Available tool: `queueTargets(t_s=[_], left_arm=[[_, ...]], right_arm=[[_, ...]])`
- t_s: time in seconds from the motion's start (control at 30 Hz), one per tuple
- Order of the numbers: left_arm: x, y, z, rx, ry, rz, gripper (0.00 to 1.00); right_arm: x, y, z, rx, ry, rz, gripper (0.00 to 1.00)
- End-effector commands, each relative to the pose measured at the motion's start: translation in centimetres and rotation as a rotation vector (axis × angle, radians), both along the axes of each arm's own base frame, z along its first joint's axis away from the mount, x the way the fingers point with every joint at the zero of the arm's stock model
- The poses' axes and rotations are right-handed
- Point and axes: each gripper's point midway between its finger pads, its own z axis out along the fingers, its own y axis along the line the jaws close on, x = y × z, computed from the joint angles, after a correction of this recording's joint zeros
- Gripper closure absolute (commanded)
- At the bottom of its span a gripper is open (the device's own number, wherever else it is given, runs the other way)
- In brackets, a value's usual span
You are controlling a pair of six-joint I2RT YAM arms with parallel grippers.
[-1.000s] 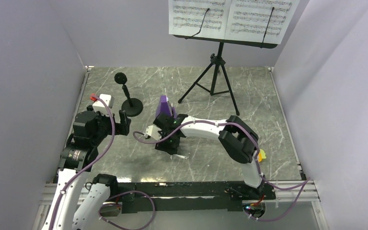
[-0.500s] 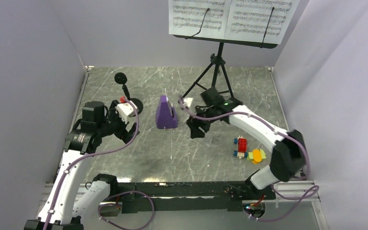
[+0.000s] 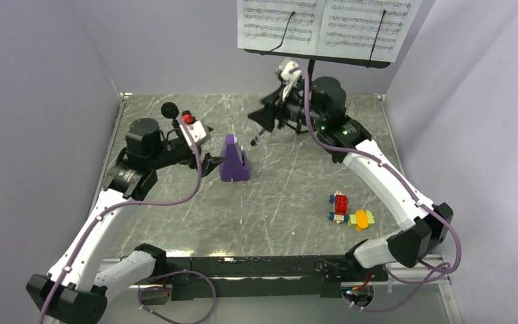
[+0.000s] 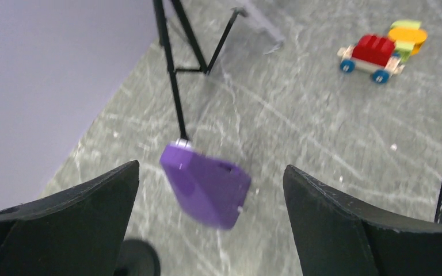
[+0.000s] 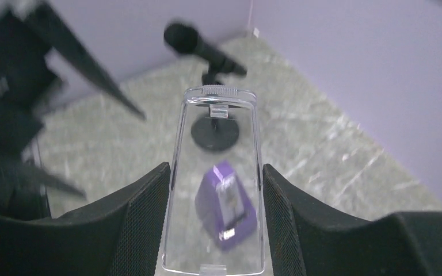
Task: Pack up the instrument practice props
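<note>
- By my read the packing has barely begun. The sheet-music pages [image 3: 324, 23] lie spread on the music stand [image 3: 340, 61], which stands with its tripod open just beyond my right gripper [image 5: 216, 169]. I see no case or box to pack into.
- The purple metronome [image 3: 234, 160] stands upright on the table [image 3: 290, 196]. It is straight ahead of my left gripper [image 4: 210, 172], in line with the gap between the fingers and well beyond and below the tips, not touching them. From the right gripper it lies well below and ahead.
- The microphone stand [image 3: 170, 109] is upright just behind and beside the left gripper, with nothing touching it.
- Left gripper: the jaws are spread wide with nothing in them. The arm stretches forward at a middling height, with the wrist aimed at the metronome.
- Right gripper: it is clamped on a clear wedge-shaped cover [image 5: 216, 144], both fingers against its sides. I take it for the metronome's lid, so fitting it looks like the step in hand. That arm is high and far forward, wrist tilted down towards the metronome.
- The toy blocks [image 3: 347, 212] lie well off ahead and right of the left gripper. They are not mine to pack.
</note>
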Motion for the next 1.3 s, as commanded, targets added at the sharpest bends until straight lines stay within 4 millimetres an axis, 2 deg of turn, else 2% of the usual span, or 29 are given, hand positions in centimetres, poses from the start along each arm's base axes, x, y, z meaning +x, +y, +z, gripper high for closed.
queueTargets(t_s=[0.0,0.07,0.2,0.33,0.5,0.67,0.8,1.0,1.27], left_arm=[[0.6,-3.6,6.2,-0.144,-0.147,-0.042,0.01],[1.2,-4.7,7.2,-0.180,-0.131,-0.028,0.01],[2.1,-6.3,8.2,-0.244,-0.079,-0.015,0.01],[3.9,-6.9,9.3,-0.302,-0.075,0.067,0.01],[6.5,-5.9,9.0,-0.306,-0.066,0.213,0.01],[7.4,-4.7,8.5,-0.259,-0.107,0.281,0.01],[8.6,-3.3,8.4,-0.277,-0.089,0.380,0.01],[9.3,-1.7,8.4,-0.303,-0.066,0.450,0.01],[8.9,-1.7,7.5,-0.287,-0.054,0.431,0.01]], right_arm=[[2.5,1.7,7.7,0.249,-0.056,-0.082,1.00],[3.0,2.1,9.1,0.302,-0.079,-0.087,1.00],[3.5,2.9,9.6,0.358,-0.057,-0.095,1.00],[2.8,3.8,9.8,0.368,-0.053,-0.032,1.00],[2.6,3.7,10.3,0.393,-0.052,-0.032,1.00],[2.1,3.8,10.6,0.401,-0.050,-0.010,1.00],[1.9,3.7,10.0,0.384,-0.046,-0.003,1.00],[2.1,3.6,9.4,0.370,-0.042,-0.011,1.00],[2.2,3.5,8.6,0.356,-0.037,-0.012,1.00]])
